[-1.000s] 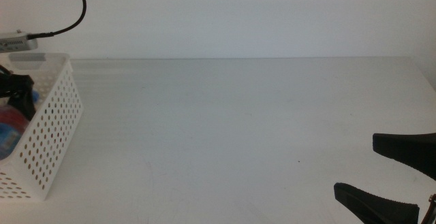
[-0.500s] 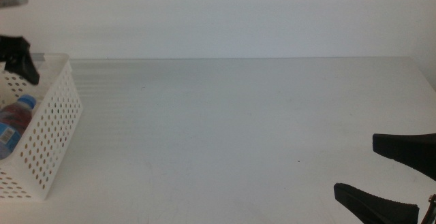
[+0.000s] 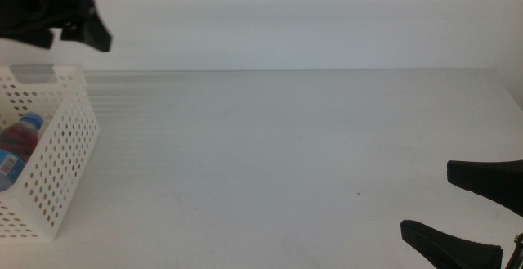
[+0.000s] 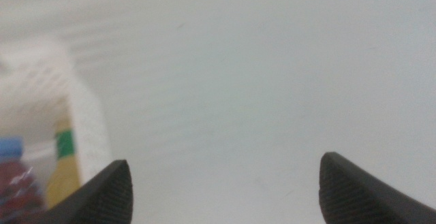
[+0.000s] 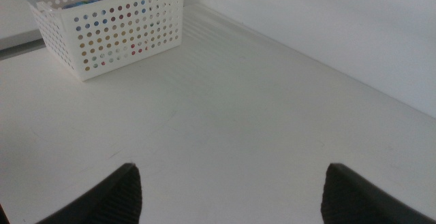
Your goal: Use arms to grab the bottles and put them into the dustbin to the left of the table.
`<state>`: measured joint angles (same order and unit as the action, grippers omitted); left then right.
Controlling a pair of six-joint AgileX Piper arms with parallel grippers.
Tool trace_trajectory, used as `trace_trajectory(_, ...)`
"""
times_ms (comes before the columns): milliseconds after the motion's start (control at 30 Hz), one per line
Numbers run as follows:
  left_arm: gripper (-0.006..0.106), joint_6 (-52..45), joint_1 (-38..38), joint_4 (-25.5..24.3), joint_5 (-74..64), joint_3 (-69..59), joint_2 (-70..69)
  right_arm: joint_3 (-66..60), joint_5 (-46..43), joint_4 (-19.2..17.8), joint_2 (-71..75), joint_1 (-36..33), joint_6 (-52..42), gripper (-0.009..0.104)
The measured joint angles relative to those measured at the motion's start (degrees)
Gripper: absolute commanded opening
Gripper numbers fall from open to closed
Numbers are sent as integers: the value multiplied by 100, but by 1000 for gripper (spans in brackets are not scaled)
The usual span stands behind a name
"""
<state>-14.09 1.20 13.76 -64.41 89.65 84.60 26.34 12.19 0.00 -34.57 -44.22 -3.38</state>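
Right gripper [image 3: 458,212] sits near the front edge, jaws apart, holding nothing. Bare table [image 3: 286,154] beyond. Bottles [image 3: 18,142] lie in the dustbin [image 3: 61,179]. Left gripper [image 3: 78,24] hangs above it, spread wide, empty; dipping low could clip the rim.

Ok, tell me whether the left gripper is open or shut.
Open. The left gripper shows its jaws wide apart with nothing between them, above the table beside the dustbin.

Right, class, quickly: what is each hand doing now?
Left hand: open, holding nothing, above the dustbin.
Right hand: open, holding nothing, waiting high over the table.
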Motion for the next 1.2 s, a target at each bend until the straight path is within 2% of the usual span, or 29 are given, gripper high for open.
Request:
trace_trajectory(267,90,-15,935,26,502,-195,-513,0,0,0,0,0,0,82)
trace_trajectory(500,90,-15,1440,91,1827,-1492,-1309,0,0,0,0,0,0,82)
trace_trajectory(833,90,515,1558,53,2966,-3214,-2704,0,0,0,0,0,0,82)
trace_trajectory(1200,90,562,1558,-140,3428,-3450,-3487,0,0,0,0,0,0,82)
